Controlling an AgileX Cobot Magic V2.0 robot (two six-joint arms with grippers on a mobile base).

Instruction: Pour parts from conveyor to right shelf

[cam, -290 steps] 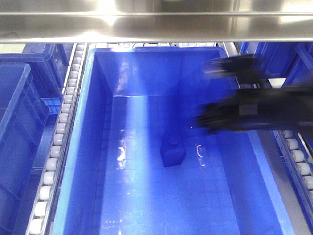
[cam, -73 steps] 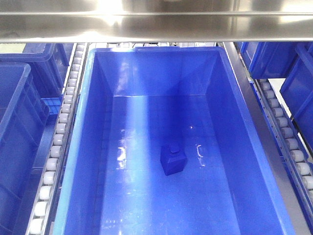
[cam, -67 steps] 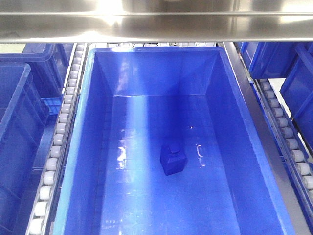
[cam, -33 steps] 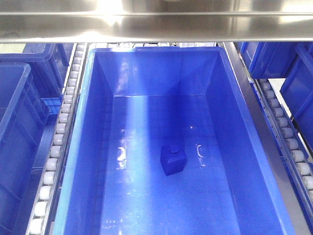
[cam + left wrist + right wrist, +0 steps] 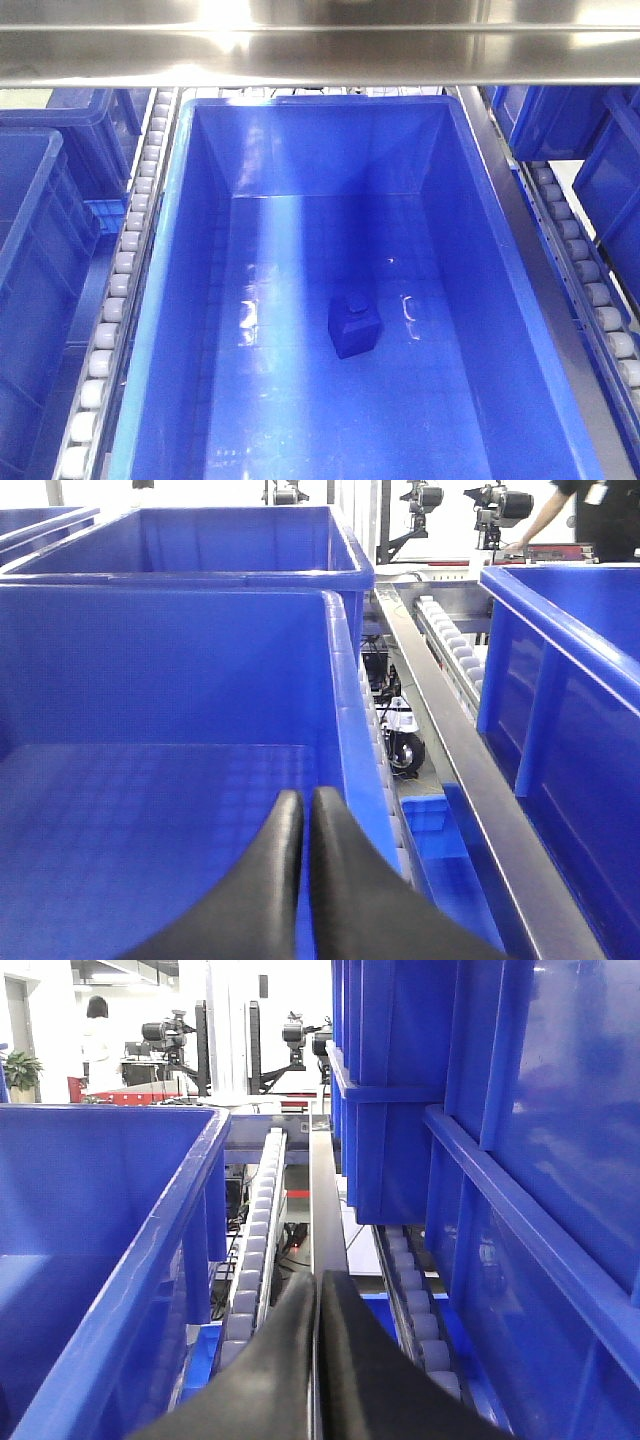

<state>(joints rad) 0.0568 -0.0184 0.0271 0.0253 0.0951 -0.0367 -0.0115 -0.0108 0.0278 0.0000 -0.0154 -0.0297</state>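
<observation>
1. One blue block [image 5: 354, 326] is seen on the floor of the large blue bin [image 5: 500, 300], standing upright with the round stud on top, slightly right of the bin's centre and clear of all four walls.
2. The bin is carried on the right shelf [image 5: 320, 45]; a steel crossbar of the shelf runs across the top of the front view, above the bin's far edge.
3. Tracks of white rollers [image 5: 120, 290] are seen along the bin's left side, and another roller track [image 5: 590, 290] along its right side.
4. Further blue bins are seen on both sides: a left neighbour bin [image 5: 35, 280] beyond the left rollers, and right neighbour bins [image 5: 610, 170] beyond the right rollers.
5. No arm or claw is seen in the front view.
6. Left claw [image 5: 305, 810]: the two black fingers are pressed together at the tips, nothing held. It is positioned over the floor of a blue bin [image 5: 180, 680], near that bin's right wall.
7. Right claw [image 5: 317, 1295]: fingers are likewise closed tip to tip, nothing held. It is positioned above a steel rail [image 5: 322, 1210] between two bins, with a roller track just left of it.
8. The conveyor is not visible in any view.
</observation>
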